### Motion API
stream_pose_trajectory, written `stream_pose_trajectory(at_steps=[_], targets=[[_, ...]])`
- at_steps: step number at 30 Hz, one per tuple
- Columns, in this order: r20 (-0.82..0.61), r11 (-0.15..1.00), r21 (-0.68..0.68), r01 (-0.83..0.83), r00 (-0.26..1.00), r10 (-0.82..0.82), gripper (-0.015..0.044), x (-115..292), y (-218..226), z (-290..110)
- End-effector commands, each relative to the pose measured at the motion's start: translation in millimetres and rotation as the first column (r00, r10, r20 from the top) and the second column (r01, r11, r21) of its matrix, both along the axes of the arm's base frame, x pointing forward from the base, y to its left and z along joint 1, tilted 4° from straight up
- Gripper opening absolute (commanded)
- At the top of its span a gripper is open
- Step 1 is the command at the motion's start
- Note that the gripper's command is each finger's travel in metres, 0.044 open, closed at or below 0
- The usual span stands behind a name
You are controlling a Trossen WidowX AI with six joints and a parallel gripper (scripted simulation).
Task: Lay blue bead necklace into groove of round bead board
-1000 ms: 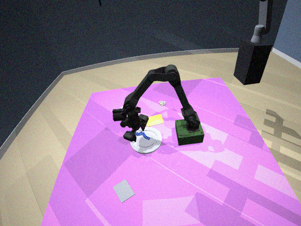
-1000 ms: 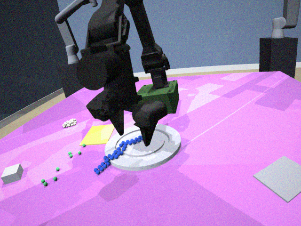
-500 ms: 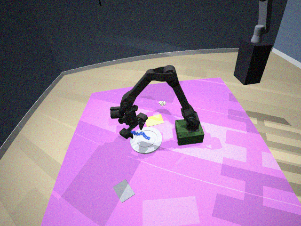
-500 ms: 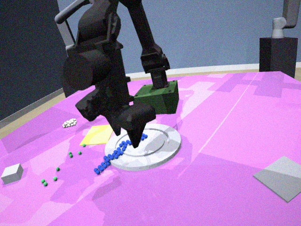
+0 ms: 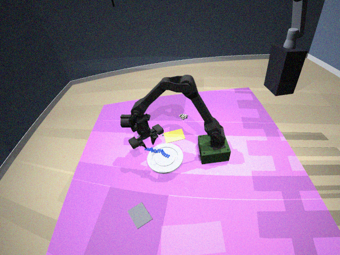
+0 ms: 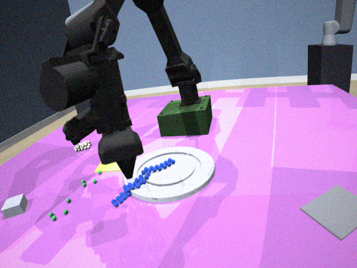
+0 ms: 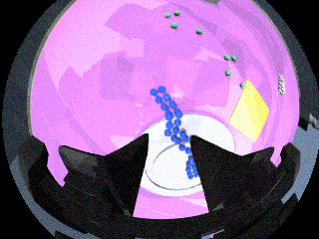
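The blue bead necklace (image 5: 158,151) (image 6: 144,174) (image 7: 174,122) lies as a doubled strand. One end rests on the white round bead board (image 5: 167,166) (image 6: 191,176) (image 7: 215,134), across its groove, and the other end trails over the rim onto the pink mat. My gripper (image 5: 148,144) (image 6: 128,173) (image 7: 170,138) is low over the board's edge. Its fingers stand half apart on either side of the strand. In the wrist view the beads run close to the right finger, with a gap to the left finger.
A yellow sheet (image 5: 173,135) (image 6: 107,167) (image 7: 249,114) lies just behind the board. Loose green beads (image 6: 66,211) (image 7: 175,16), a white bead pile (image 5: 183,116) (image 6: 82,145), a grey block (image 6: 13,205) and a grey tile (image 5: 139,214) (image 6: 336,210) lie around. The green arm base (image 5: 214,149) (image 6: 184,119) stands beside the board.
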State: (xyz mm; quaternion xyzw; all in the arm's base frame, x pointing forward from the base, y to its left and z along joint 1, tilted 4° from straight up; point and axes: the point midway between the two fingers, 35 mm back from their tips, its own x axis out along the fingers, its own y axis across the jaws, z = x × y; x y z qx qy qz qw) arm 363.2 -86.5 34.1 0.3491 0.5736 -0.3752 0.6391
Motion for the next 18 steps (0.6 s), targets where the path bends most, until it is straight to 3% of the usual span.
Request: stream_pose_trajectory(at_steps=[1,18], targets=[[-0.011,1.000,0.002,0.013,1.000,-0.013,0.0200,-0.6,-2.1,-15.0],[-0.004,1.000,0.001,0.009,1.000,-0.009,0.0200,1.5,-2.9,-23.7]])
